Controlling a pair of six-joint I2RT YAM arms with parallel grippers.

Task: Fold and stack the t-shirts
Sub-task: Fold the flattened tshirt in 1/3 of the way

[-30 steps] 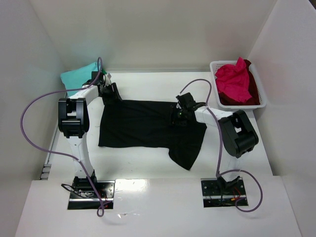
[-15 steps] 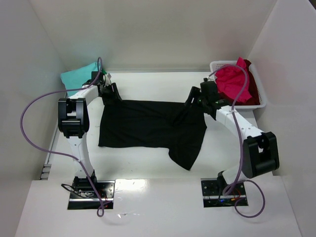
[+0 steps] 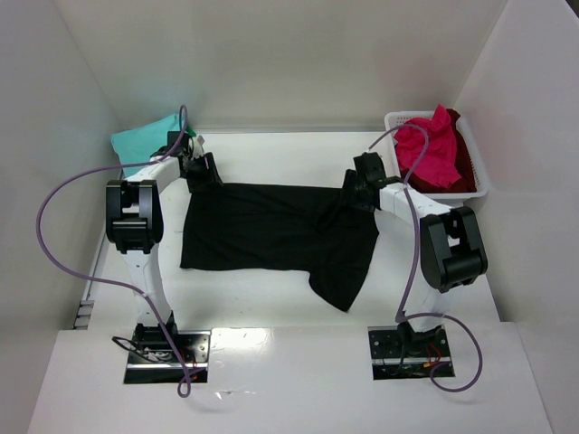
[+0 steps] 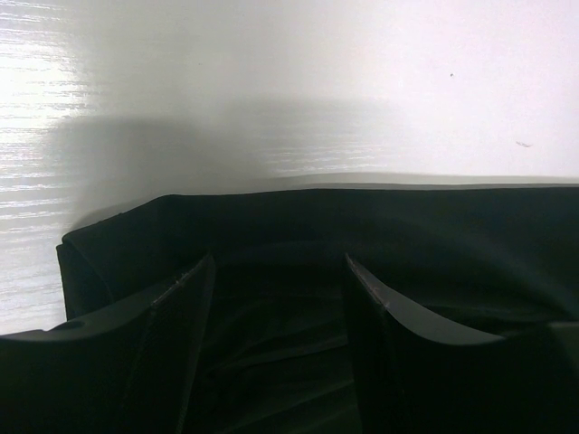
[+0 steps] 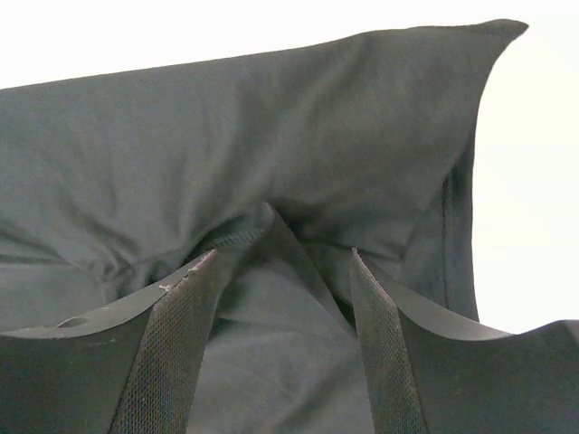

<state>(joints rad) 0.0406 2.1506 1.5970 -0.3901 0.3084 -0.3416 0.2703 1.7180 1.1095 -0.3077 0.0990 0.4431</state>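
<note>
A black t-shirt [image 3: 262,231] lies folded in half lengthwise in the middle of the white table. My left gripper [image 3: 204,174] is open and low over the shirt's far left corner, with black cloth [image 4: 452,235] between and under its fingers [image 4: 185,307]. My right gripper [image 3: 356,192] is open at the shirt's far right corner. A raised fold of the black cloth [image 5: 226,136] stands between its fingers [image 5: 181,316]. A teal t-shirt [image 3: 145,137] lies folded at the back left. A pink-red t-shirt [image 3: 428,149] lies on a dark red one [image 3: 463,155] in the basket.
The white lattice basket [image 3: 482,172] stands at the back right by the right wall. White walls close in the table on the left, back and right. Purple cables loop from both arms. One black sleeve [image 3: 344,285] hangs toward the near edge.
My right arm swung from the shirt's right middle out toward the basket, then came back down onto the shirt's far right corner. The left arm has not moved.
</note>
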